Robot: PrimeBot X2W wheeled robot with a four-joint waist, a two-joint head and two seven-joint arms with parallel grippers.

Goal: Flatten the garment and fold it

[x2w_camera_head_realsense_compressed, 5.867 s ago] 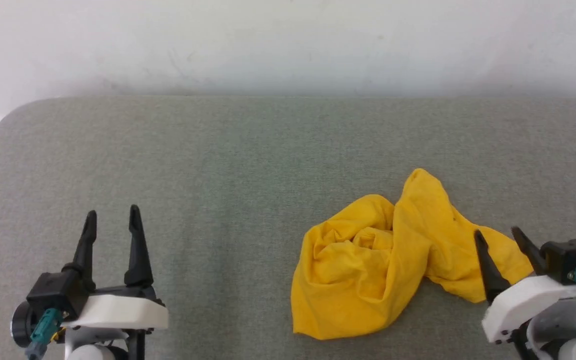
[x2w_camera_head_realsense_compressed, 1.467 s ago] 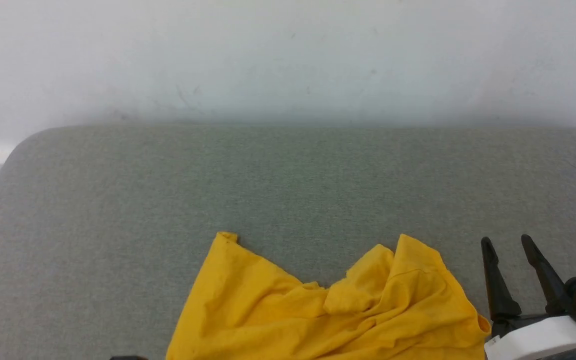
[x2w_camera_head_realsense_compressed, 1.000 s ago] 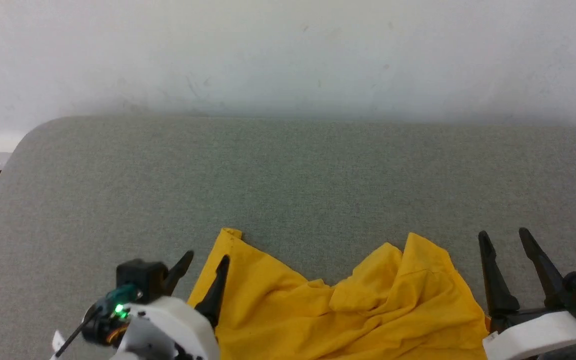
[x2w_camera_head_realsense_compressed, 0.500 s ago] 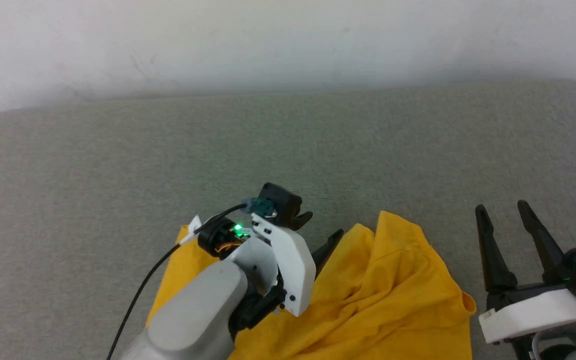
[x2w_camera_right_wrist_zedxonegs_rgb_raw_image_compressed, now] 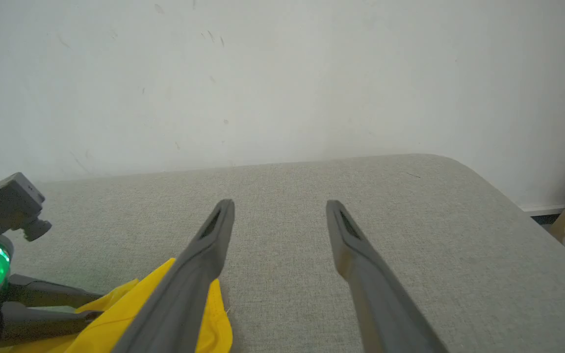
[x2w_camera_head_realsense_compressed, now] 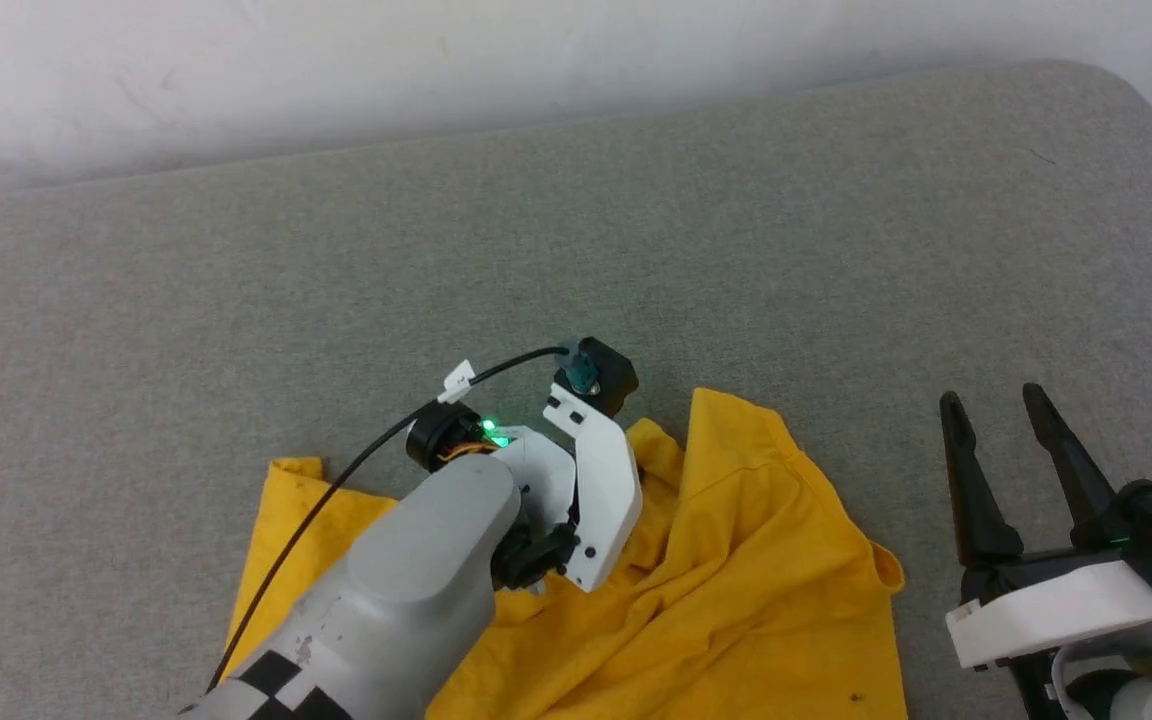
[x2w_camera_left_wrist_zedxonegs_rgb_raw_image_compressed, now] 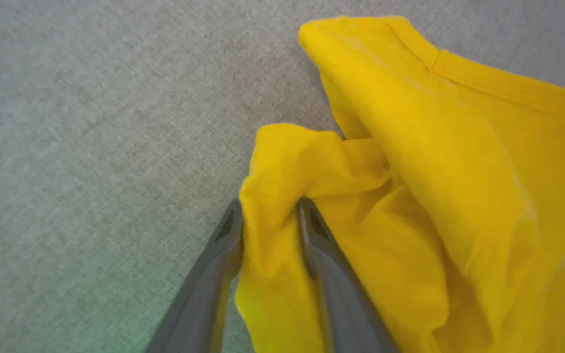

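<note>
Twice framed: pinches a garment [x2w_camera_left_wrist_zedxonegs_rgb_raw_image_compressed: 434, 171] fold with left gripper [x2w_camera_left_wrist_zedxonegs_rgb_raw_image_compressed: 269, 207] mid left wrist view, masked by wrist housing [x2w_camera_head_realsense_compressed: 598, 490] in head view; holds right gripper [x2w_camera_head_realsense_compressed: 992, 397] wide, empty, lower right.

The grey padded surface [x2w_camera_head_realsense_compressed: 236, 250] is viewed from high up by the head camera, tilted down, with the wall [x2w_camera_head_realsense_compressed: 236, 60] at top. The garment [x2w_camera_left_wrist_zedxonegs_rgb_raw_image_compressed: 434, 171] is framed very close from above by the left wrist camera. The right wrist camera is held low and aimed toward the wall. The garment and the grey padded surface are shared by all three.
</note>
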